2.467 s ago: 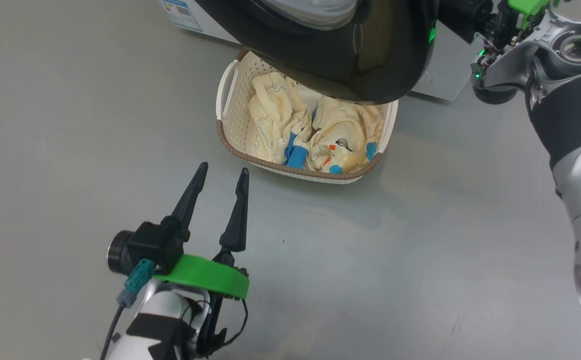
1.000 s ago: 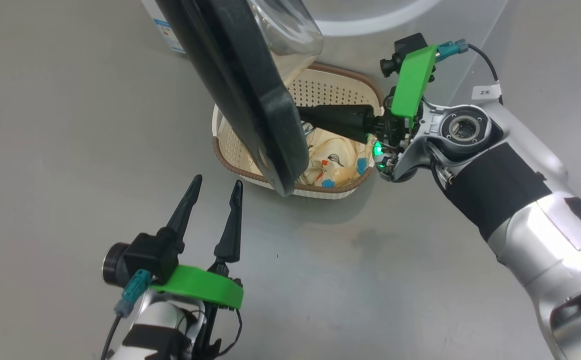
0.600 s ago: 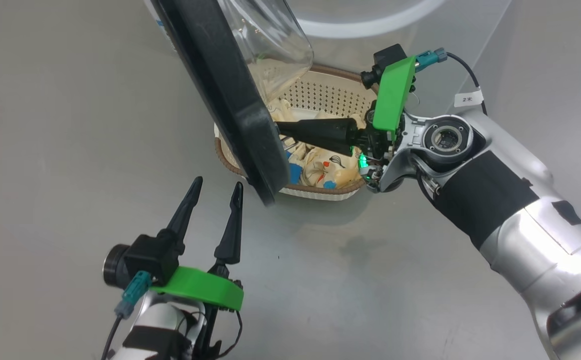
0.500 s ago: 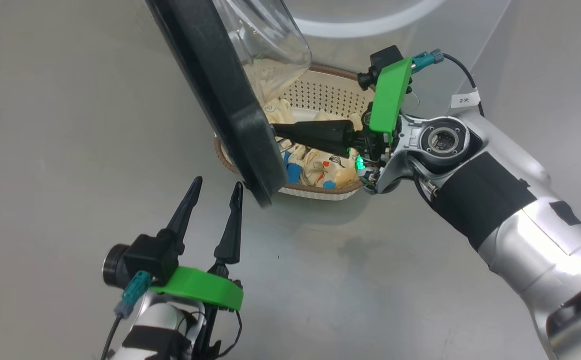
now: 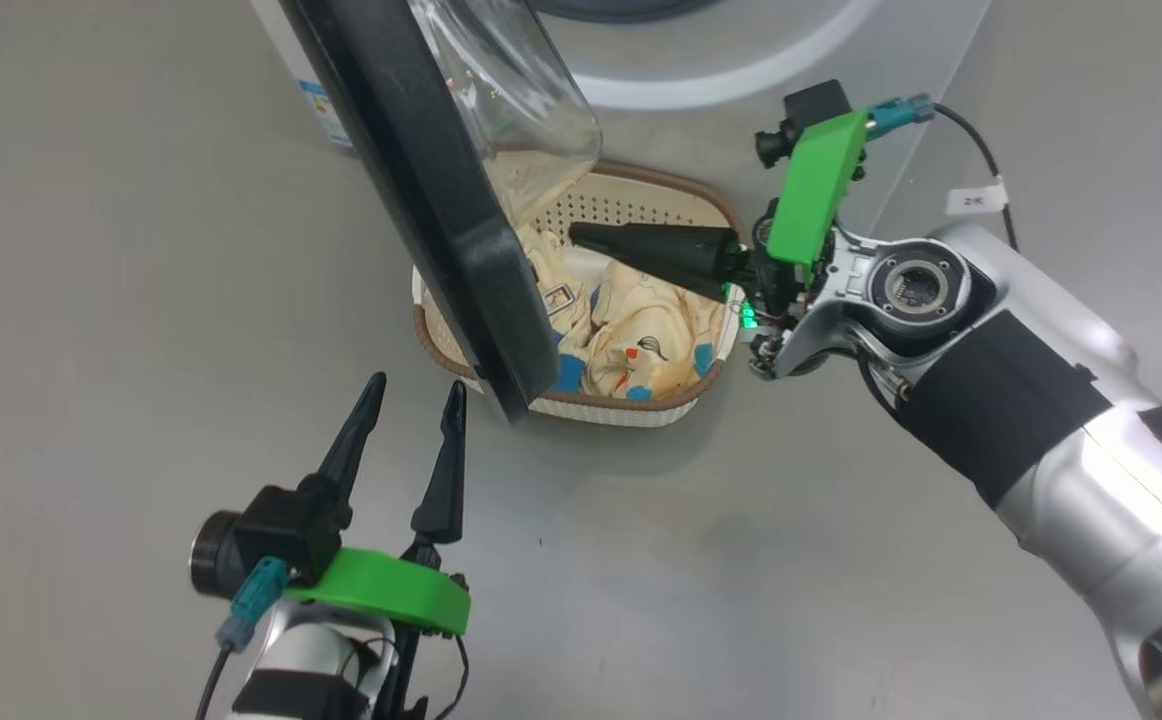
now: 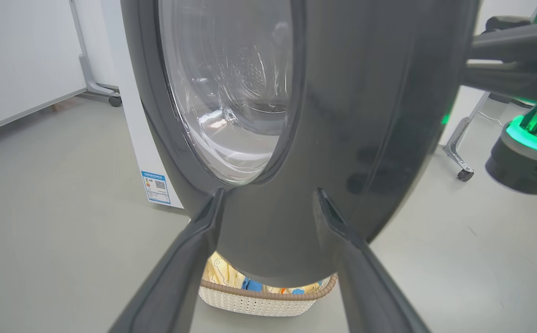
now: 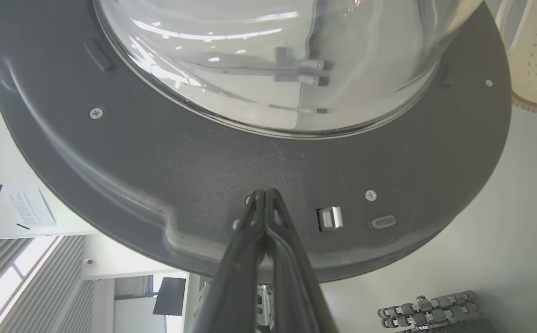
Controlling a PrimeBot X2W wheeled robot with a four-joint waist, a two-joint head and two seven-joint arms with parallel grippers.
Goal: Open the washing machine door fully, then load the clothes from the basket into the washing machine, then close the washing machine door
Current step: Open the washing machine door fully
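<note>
The washing machine door [image 5: 421,190] stands swung out, edge-on to the head view, its clear dome [image 5: 506,100] facing the washing machine [image 5: 721,70]. My right gripper [image 5: 577,235] is shut and empty, tips level with the door's inner black rim [image 7: 204,166] and close to it; contact is unclear. Below it the cream basket [image 5: 631,410] holds the pale yellow clothes [image 5: 641,335], partly hidden by the door. Low at the left my left gripper [image 5: 413,382] is open and empty, pointing at the door's outer face [image 6: 342,115], with the basket [image 6: 259,300] showing under the door.
The machine's white side panel carries a blue label sticker [image 6: 156,187]. In the left wrist view, wheeled frame legs [image 6: 458,138] stand on the grey floor right of the door and another castered leg [image 6: 97,88] at the far left. Open floor lies between my arms.
The door has swung from facing me to edge-on, pushed leftward by my shut right gripper. In the last half second the right gripper drew slightly back. The head camera shifted a little.
</note>
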